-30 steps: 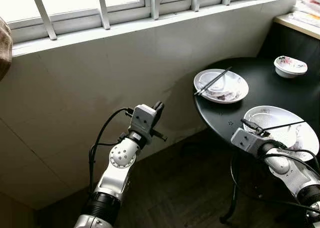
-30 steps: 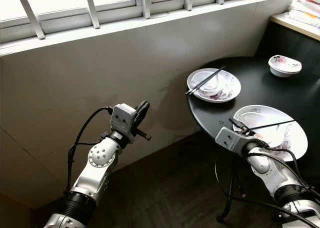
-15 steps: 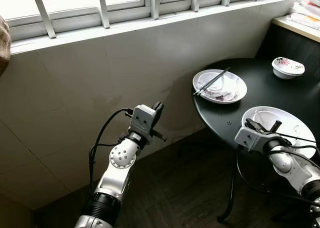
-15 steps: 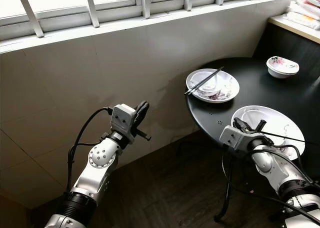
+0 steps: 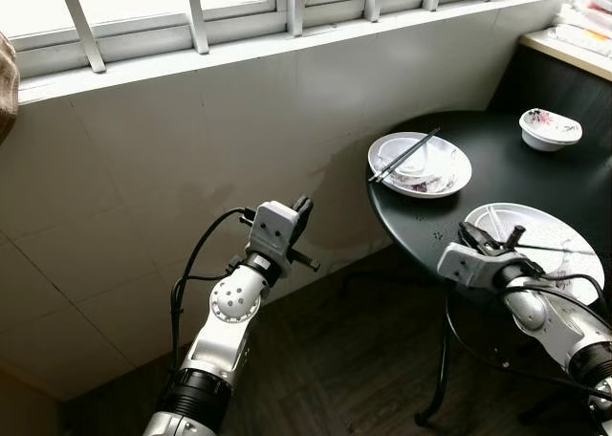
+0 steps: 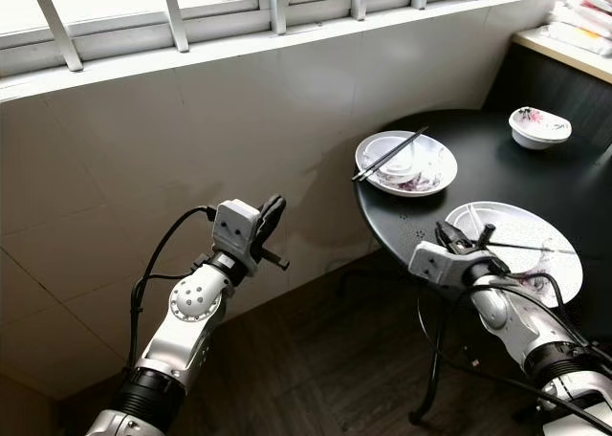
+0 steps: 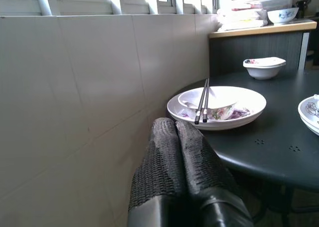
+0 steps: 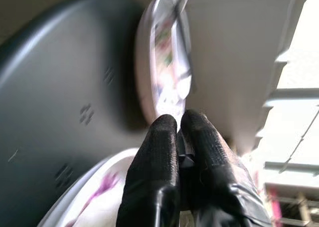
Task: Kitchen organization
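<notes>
Right gripper (image 5: 490, 242), fingers pressed together, at near plate (image 5: 555, 240) rim on round table (image 5: 497, 173).

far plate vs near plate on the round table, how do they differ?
The far plate holds a small bowl with chopsticks laid across it; the near plate holds no bowl. The far plate sits clear of both arms; the right gripper, fingers shut, is at the near plate's rim. Both are white and used.

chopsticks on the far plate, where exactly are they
The chopsticks lie across a small bowl on the far plate, at the round table's window-side edge.
</notes>
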`<state>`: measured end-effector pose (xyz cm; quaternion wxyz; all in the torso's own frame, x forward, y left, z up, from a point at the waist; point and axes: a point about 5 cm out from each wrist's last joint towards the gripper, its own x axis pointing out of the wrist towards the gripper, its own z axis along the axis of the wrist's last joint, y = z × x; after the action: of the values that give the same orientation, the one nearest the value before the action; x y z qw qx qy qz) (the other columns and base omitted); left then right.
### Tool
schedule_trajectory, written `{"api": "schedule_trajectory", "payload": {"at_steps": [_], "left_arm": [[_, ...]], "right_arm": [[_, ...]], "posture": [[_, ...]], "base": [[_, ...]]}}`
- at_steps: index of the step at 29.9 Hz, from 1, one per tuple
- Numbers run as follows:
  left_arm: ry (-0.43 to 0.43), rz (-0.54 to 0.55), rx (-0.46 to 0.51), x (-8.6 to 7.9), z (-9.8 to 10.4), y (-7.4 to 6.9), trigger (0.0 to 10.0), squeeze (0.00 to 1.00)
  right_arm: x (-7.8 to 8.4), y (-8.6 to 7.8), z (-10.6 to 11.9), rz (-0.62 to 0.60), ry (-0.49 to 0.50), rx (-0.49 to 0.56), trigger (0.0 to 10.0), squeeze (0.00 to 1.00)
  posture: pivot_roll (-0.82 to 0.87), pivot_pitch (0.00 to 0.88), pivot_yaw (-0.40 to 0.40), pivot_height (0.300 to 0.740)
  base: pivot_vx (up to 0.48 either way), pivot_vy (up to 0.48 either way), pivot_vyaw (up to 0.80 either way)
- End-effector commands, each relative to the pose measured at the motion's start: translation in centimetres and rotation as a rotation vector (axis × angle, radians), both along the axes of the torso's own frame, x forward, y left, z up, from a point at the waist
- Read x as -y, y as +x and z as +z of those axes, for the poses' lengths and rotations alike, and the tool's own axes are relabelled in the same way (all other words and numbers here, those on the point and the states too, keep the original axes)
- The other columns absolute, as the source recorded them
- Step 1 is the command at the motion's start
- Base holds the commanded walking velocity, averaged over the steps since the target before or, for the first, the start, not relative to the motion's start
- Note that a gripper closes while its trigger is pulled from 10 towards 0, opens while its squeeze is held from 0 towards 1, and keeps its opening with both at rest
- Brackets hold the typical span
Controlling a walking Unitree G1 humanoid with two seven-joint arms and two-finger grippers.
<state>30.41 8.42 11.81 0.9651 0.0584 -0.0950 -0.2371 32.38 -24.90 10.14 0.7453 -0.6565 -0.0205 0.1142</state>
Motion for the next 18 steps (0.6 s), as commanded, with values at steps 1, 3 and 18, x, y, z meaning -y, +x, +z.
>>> {"api": "schedule_trajectory", "payload": {"at_steps": [1, 3, 18], "left_arm": [[0.000, -0.004, -0.023, 0.2, -0.3, 0.0, 10.0, 0.00], [0.000, -0.004, -0.024, 0.2, -0.4, 0.0, 10.0, 0.00], [-0.003, 0.003, -0.026, 0.0, -0.4, 0.3, 10.0, 0.00]], "right_arm": [[-0.7, 0.3, 1.2, 0.052, -0.052, 0.058, 0.0, 0.00], [-1.1, 0.3, 1.5, 0.066, -0.059, 0.074, 0.0, 0.00], [-7.8, -1.8, 3.6, 0.180, 0.210, 0.192, 0.7, 0.00]], "posture": [[0.07, 0.000, -0.067, 0.740], [0.07, 0.000, -0.067, 0.740], [0.07, 0.000, -0.058, 0.740]], "base": [[0.000, 0.000, 0.00], [0.000, 0.000, 0.80], [0.000, 0.000, 0.80]]}}
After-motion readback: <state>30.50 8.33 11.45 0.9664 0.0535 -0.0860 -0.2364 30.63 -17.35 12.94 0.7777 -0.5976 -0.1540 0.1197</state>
